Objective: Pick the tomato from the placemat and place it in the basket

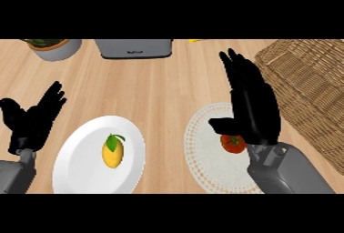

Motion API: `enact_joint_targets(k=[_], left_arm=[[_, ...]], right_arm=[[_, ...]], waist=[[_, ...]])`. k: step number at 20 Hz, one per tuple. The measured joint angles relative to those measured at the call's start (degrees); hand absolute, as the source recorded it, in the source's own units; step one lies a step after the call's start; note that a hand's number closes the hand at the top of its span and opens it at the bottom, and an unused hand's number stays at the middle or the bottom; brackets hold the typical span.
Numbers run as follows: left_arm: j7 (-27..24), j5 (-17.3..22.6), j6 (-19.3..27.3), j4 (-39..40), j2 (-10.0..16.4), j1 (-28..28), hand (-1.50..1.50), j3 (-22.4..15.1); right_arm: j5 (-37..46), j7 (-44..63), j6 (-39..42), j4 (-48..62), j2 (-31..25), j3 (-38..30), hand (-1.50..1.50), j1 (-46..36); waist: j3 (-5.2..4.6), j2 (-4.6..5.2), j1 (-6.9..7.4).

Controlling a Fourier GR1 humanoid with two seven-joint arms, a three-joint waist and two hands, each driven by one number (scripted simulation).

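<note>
**A:** What is the surface like?

**B:** A light wooden counter [161, 91], its grain running front to back. It fills most of the view. Nearest on it lies a round white placemat [207, 166] with a lacy rim.

**A:** And the tomato?

**B:** The tomato [233, 144] sits near the placemat's middle, red, with its green stalk up. The right hand [255, 113] hovers over the placemat's far right part. Its fingers are straight, close together and pointing away. The thumb juts out leftward just above the tomato. It pinches nothing, and I cannot tell whether it touches the tomato.

**A:** Left of the placemat?

**B:** Just beside it is a white plate [80, 170] carrying a yellow fruit [112, 154] with a green leaf. Well to the placemat's left, at the view's edge, the left hand [30, 123] rests open, fingers up and slightly spread.

**A:** And right?

**B:** A wicker basket [316, 95] stands to the placemat's right and stretches beyond it.

**A:** Any writing farther off?

**B:** Well beyond the placemat is a grey appliance [134, 49] with a small mark on its front, too small to read. Beyond the placemat and far to its left is a grey pot [59, 51] of green leaves. At the far edge is a yellow scrap [194, 40]; I cannot tell what it is.
</note>
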Motion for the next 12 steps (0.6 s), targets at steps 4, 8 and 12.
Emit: enact_joint_targets(k=[4,8,12], left_arm=[[0.1,0.1,-0.1,-0.1,-0.3,-0.1,0.0,0.3],[-0.5,0.0,-0.8,-0.1,-0.1,0.5,0.0,0.6],[-0.9,0.1,-1.3,-0.5,0.0,1.2,0.0,1.2]], right_arm=[[1.2,12.9,14.2,-6.4,-0.2,-1.8,-1.5,-4.7],[-4.3,18.0,26.0,-12.2,1.3,-3.9,-1.5,-5.9],[-10.4,19.8,33.0,-18.2,2.9,-6.7,-1.5,-4.5]], waist=[[0.1,0.06,-0.03],[0.2,0.26,0.3],[0.27,0.39,0.39]])
